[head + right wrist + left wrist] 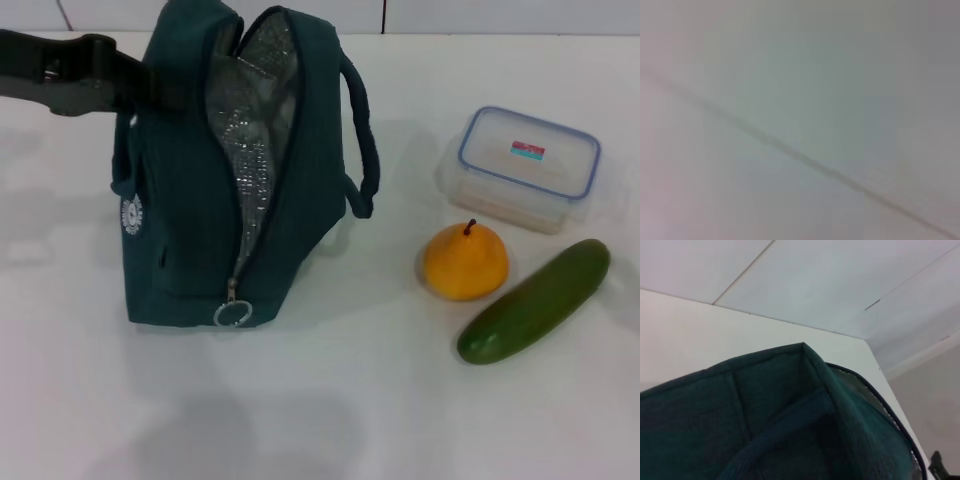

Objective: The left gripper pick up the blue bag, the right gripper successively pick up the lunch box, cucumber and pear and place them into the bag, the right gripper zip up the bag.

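Teal fabric dominated the scene: the blue bag [215, 190] stood upright on the white table [330, 400], its zipper undone and the silver foil lining [250, 120] showing through the gaping mouth, the ring zipper pull [232, 313] hanging at the low near end. The left gripper [135, 85] reached in against the bag's upper side, pressed to the fabric by the handle; whether its fingers had clenched on the cloth could not be told, since the bag hid them and the left wrist view showed just teal fabric close up, with the white table and wall above it. I judged the first step, taking hold of the bag, to be in hand or just settled, with nothing packed yet.

Well off from that gripper, on the far side of the bag, lay the goods: the lunch box [525, 168] farthest back, lid on; the cucumber [535, 300] lying aslant nearer the robot; and the pear [465, 262] between them, stem up, just beside the cucumber.

No right gripper showed anywhere. The next move probably called for it to come in over the lunch box, grasp it by the narrow sides and carry it to the open mouth while the left kept the bag steady.
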You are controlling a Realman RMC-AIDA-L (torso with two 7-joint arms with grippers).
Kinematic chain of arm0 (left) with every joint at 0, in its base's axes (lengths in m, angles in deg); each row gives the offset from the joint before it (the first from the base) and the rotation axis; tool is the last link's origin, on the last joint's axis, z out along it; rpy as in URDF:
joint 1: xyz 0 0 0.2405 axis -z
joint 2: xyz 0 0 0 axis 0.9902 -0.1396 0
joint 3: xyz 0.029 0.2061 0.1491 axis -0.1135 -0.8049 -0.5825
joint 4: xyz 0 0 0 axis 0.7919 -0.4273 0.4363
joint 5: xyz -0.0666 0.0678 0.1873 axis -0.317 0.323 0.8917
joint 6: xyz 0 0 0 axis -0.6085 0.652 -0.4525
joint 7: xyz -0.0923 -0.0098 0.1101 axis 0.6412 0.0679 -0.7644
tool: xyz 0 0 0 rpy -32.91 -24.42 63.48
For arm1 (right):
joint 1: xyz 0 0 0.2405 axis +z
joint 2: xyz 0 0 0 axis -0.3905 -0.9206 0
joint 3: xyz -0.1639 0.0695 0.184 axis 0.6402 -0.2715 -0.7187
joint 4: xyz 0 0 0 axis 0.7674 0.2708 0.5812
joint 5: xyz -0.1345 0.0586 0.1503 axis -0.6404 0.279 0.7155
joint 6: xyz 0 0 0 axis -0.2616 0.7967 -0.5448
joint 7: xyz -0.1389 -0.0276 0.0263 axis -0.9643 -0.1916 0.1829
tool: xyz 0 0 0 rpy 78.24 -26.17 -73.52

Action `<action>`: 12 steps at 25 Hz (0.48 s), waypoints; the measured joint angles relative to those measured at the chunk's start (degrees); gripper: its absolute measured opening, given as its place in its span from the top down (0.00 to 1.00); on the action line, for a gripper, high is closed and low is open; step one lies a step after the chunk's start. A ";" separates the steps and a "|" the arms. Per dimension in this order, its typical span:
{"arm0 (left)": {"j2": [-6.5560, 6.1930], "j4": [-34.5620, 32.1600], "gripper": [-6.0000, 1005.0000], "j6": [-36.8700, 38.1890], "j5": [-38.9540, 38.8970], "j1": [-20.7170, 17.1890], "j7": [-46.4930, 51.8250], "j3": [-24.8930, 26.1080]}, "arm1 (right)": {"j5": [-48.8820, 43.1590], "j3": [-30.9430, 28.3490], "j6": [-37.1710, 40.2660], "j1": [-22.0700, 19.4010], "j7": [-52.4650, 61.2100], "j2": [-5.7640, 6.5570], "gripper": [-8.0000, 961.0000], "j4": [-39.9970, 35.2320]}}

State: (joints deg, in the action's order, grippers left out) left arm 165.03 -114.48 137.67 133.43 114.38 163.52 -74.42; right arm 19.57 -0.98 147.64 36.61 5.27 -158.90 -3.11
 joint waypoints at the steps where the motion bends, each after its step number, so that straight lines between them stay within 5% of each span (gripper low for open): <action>1: -0.01 0.00 0.95 0.00 0.02 0.04 0.00 -0.03 | 0.73 -0.01 -1.15 -0.29 1.73 -0.01 0.12 0.34; 12: -0.16 -0.01 0.95 -0.01 0.30 0.42 -0.55 -1.08 | 1.90 0.00 -15.71 3.43 10.03 -0.68 0.12 3.79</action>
State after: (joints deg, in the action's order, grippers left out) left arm 164.88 -114.49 137.66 133.74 114.80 162.97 -75.49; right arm 21.47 -0.98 131.93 40.04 15.30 -159.58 0.68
